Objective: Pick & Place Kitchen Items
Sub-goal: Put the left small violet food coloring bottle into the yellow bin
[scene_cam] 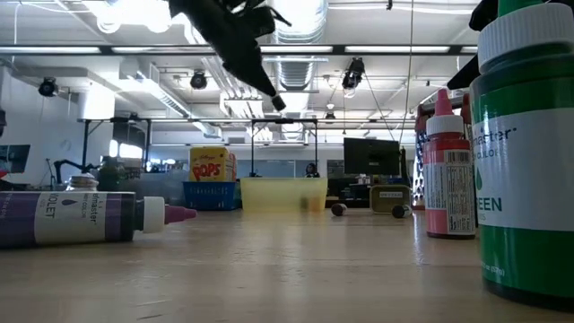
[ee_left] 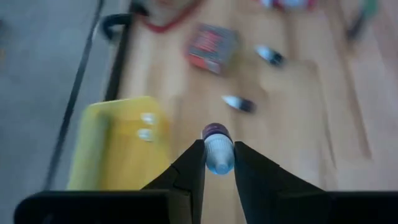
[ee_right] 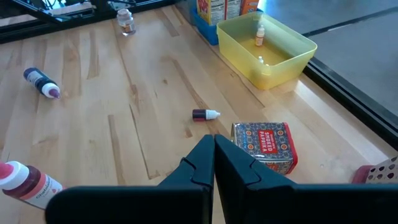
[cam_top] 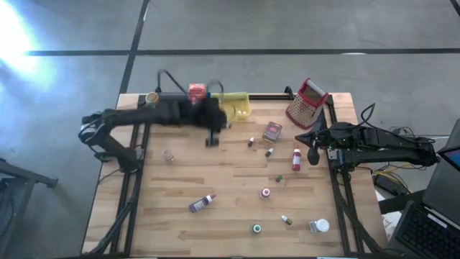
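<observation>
My left gripper [ee_left: 218, 163] is shut on a tiny bottle with a white cap and a dark purple body [ee_left: 217, 152]. It hangs above the table beside the yellow tray [cam_top: 237, 106], high over the wood in the low view [scene_cam: 269, 94]. My right gripper [ee_right: 214, 144] is shut and empty, waiting at the table's right side [cam_top: 314, 149], just short of a small patterned red box [ee_right: 264, 146]. More small items lie scattered on the wood: a violet bottle [cam_top: 202, 203], a red bottle [cam_top: 296, 160], a tiny white-capped bottle [ee_right: 205, 114] and a green-capped jar [cam_top: 256, 229]. My left gripper pinches the tiny bottle's white cap [ee_left: 219, 160] between its two fingers. The purple body end [ee_left: 216, 131] sticks out past the fingertips. The fingers slant down from above, and the bottle is lifted clear of the table.
The tall metal grater with red handle [cam_top: 307, 103] stands at the far right. A red box [cam_top: 197, 91] and a round tin [cam_top: 152, 98] sit at the far edge. The yellow tray [ee_right: 267, 46] holds two tiny bottles. A white-lidded jar [cam_top: 320, 226] lies near the right corner.
</observation>
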